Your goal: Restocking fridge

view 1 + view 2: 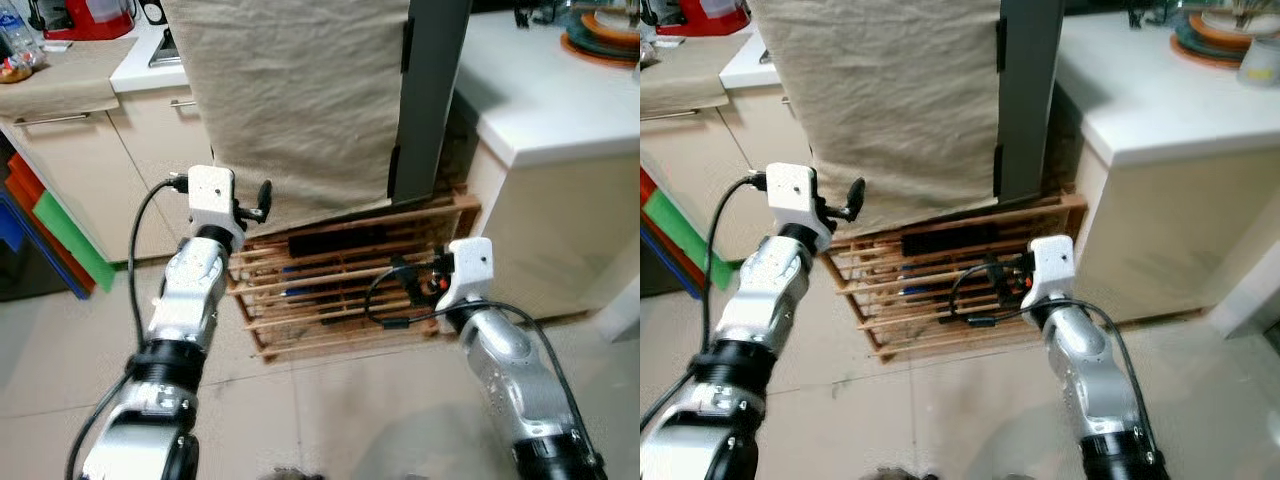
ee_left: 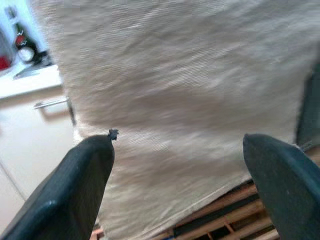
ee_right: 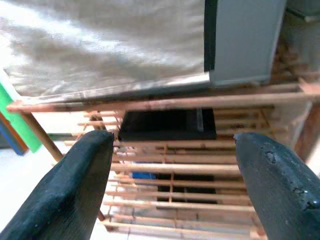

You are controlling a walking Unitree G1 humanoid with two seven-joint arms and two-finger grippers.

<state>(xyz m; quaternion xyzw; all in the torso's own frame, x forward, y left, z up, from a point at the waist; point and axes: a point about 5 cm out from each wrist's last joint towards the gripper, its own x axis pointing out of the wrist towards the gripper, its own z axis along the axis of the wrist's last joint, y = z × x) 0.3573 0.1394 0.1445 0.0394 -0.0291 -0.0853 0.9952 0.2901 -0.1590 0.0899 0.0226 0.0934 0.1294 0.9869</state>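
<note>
The tall grey fridge (image 1: 432,90), draped with a beige cloth (image 1: 290,100), is seen standing on a slatted wooden rack (image 1: 350,290). Just before it, the left tool (image 2: 175,175) and right tool (image 3: 172,175) are held with fingers apart, empty.

The right gripper (image 3: 172,187), fingers spread wide, faces a wooden slatted rack (image 3: 200,170) holding a black box (image 3: 167,125), with beige cloth (image 3: 100,40) at eleven o'clock and a grey panel (image 3: 245,37) at one.
</note>
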